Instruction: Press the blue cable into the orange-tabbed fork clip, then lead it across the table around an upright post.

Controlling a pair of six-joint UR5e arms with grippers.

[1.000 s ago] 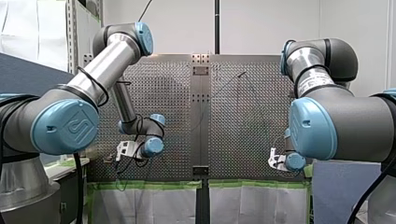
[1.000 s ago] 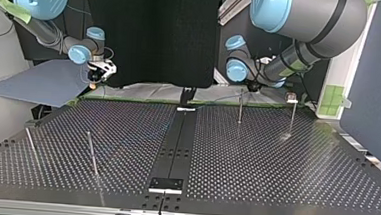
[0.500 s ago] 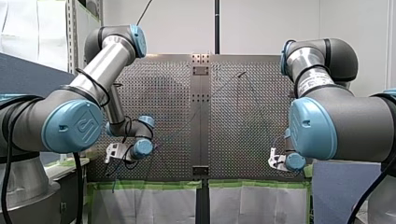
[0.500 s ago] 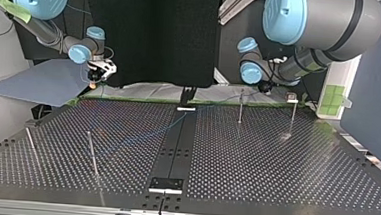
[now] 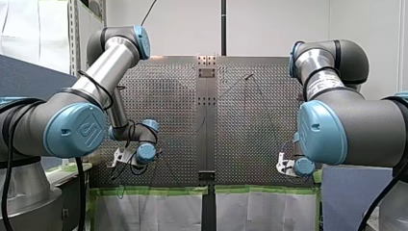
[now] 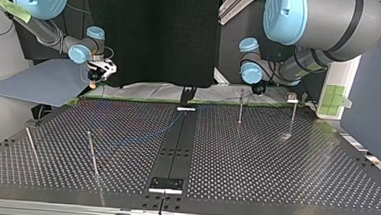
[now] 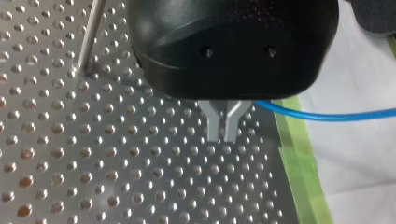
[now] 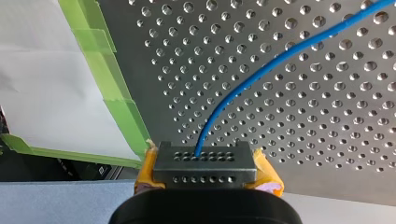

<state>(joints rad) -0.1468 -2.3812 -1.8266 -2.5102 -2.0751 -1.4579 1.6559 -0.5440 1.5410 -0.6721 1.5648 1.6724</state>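
The blue cable [image 8: 261, 70] leaves the middle of my right gripper [image 8: 204, 161], which is shut on it between yellow pads, and runs out over the perforated plate. In the top view the cable [image 6: 146, 135] shows faintly across the plate toward my left gripper [image 6: 258, 89]. In the left wrist view my left gripper [image 7: 223, 135] hangs just above the plate with its metal fingertips together. The cable [image 7: 327, 114] comes out from behind the fingers' roots and shows on one side only. An upright post [image 7: 91, 32] stands beside the gripper. A small clip [image 6: 291, 98] tops a thin post; its colour is too small to tell.
More thin posts stand on the plate [image 6: 240, 105], [image 6: 91, 151], [image 6: 31, 145]. Green tape [image 7: 299, 163] marks the plate's edge near my left gripper, with white cloth beyond. A dark centre strip [image 6: 176, 146] splits the table. A grey sheet [image 6: 44, 86] lies off the table by my right gripper.
My left arm swung toward the front view's left and lower, then shifted slightly. The blue cable came into sight across the plate in the top view. My right arm stayed still.
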